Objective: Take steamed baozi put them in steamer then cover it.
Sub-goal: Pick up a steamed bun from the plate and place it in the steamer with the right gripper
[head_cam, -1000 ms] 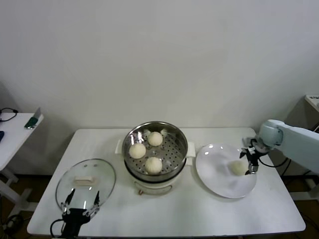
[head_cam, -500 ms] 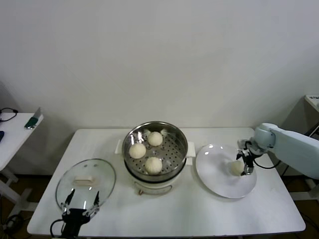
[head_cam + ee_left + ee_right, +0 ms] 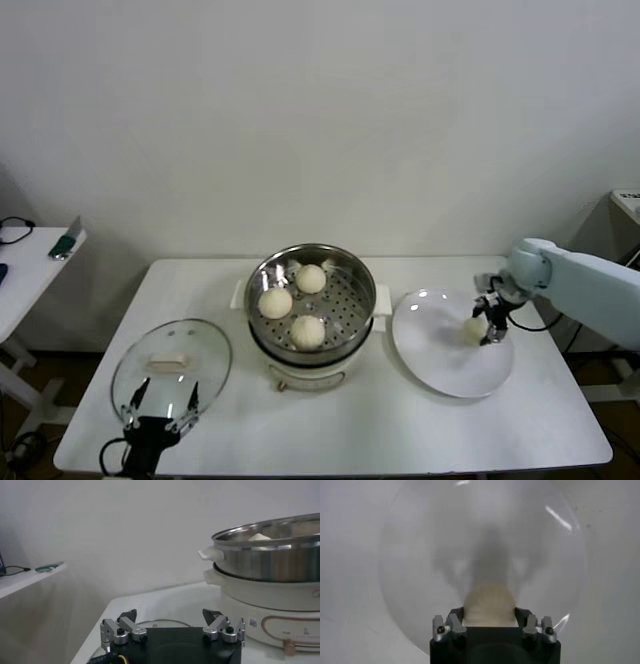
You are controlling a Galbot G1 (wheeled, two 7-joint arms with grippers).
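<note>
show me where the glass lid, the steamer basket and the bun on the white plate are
glass lid (image 3: 172, 365): head view, on its cream handle.
steamer basket (image 3: 345, 297): head view, on its bare perforated floor.
bun on the white plate (image 3: 473, 329): head view, on the bun's visible top, between the right gripper's fingers.

A white plate (image 3: 440, 375) lies on the white table (image 3: 380, 425); a side table (image 3: 20, 275) stands apart.
</note>
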